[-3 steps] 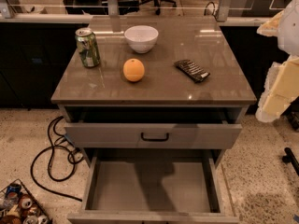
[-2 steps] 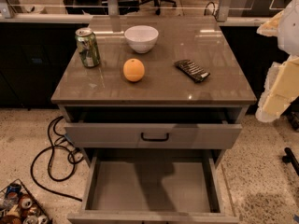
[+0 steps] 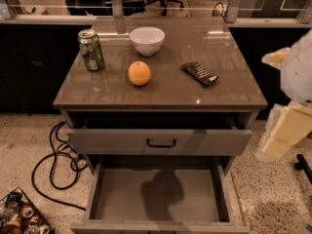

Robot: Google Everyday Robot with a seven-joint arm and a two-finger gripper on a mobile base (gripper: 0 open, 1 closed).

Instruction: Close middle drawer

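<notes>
The middle drawer (image 3: 156,194) is pulled far out toward the camera at the bottom of the view. Its bare grey inside is empty apart from a shadow. The top edge of its front (image 3: 161,226) runs along the bottom of the picture, and its handle is out of view. Above it, the taller-fronted grey drawer (image 3: 161,141) with a black bar handle stands slightly open. My gripper (image 3: 285,130) is a blurred cream and white shape close to the camera at the right edge, beside the cabinet's right side, apart from both drawers.
On the brown cabinet top (image 3: 229,89) stand a green can (image 3: 90,50), a white bowl (image 3: 147,39), an orange (image 3: 139,73) and a dark snack bag (image 3: 200,73). A black cable (image 3: 51,167) loops on the floor at left. A tray of cans (image 3: 19,217) sits at bottom left.
</notes>
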